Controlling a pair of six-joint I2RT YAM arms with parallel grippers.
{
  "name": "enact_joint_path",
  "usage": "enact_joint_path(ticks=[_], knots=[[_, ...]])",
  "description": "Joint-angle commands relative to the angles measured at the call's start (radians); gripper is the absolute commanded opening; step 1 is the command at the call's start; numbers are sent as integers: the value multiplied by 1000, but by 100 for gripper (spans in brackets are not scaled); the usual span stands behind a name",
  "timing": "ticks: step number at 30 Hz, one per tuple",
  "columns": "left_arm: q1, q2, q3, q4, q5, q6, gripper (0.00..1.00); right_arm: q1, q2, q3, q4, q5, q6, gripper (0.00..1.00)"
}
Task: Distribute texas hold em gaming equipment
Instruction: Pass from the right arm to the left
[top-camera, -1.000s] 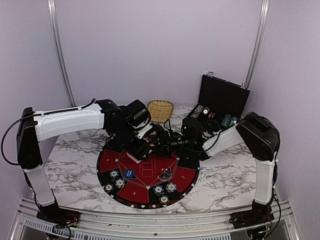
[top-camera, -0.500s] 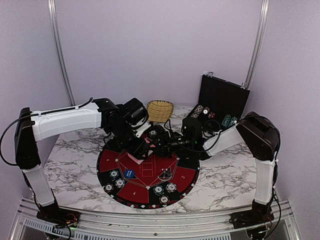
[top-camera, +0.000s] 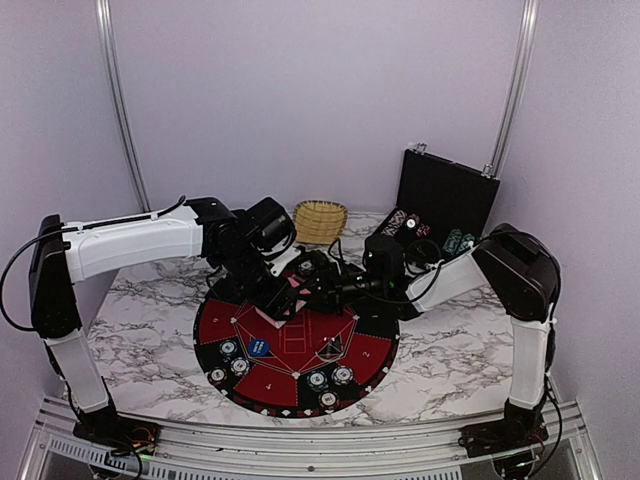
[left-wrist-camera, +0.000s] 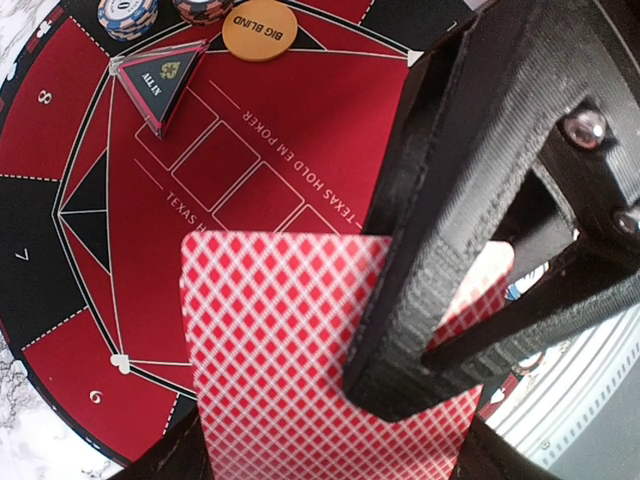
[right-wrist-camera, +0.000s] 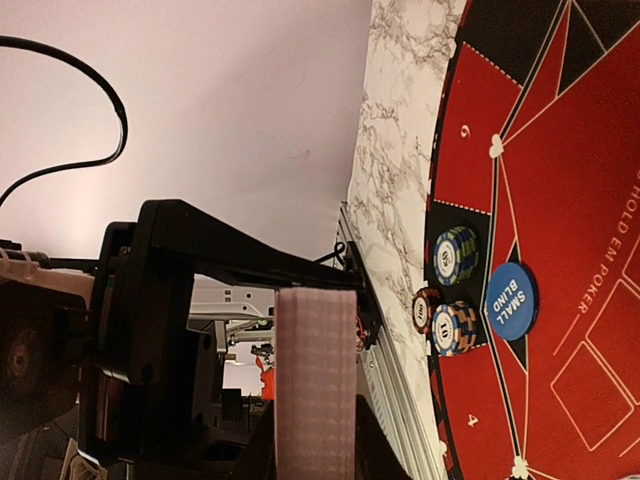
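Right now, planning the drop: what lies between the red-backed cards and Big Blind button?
Left wrist view: only bare mat between red-backed cards and Big Blind button.

The counter (top-camera: 150, 330) is glossy and marble-patterned, and the mat (left-wrist-camera: 300, 130) is a matt, felt-like cloth. The card (left-wrist-camera: 290, 340) looks like smooth coated paper, the deck (right-wrist-camera: 315, 380) shows a matt edge, and the basket (top-camera: 320, 220) is woven wicker.

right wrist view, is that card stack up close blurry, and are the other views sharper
Right wrist view: the card stack near the lens is soft, its pattern washed out, while the small blind disc farther off reads sharp. Left wrist view: the pattern on the red-backed card is crisp, with blown-out brightness at the lower right corner. Top external view: evenly lit, no glare.
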Motion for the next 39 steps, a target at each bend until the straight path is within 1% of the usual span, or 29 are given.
enact_joint_path(ticks=[1,11,17,20,22,27,30,34,39], knots=[[-7,-8,-4,2,3,15,77,4,-13,25,65,-8,26,5],[-11,7,5,2,-7,13,80,6,-13,19,80,-7,37,5],[-16,10,7,3,-16,21,75,7,-11,14,93,-3,48,5],[-22,12,6,2,-19,23,79,6,-13,12,94,-4,47,5],[-22,14,6,2,-23,20,79,7,-15,11,94,-5,47,5],[-22,14,13,2,-39,16,73,7,-14,4,93,-3,47,5],[-22,12,15,2,-44,19,66,7,-13,2,93,-2,46,5],[-22,10,14,2,-44,22,60,8,-14,2,77,2,32,6],[-21,10,14,2,-32,29,58,9,-24,9,22,4,-23,12]])
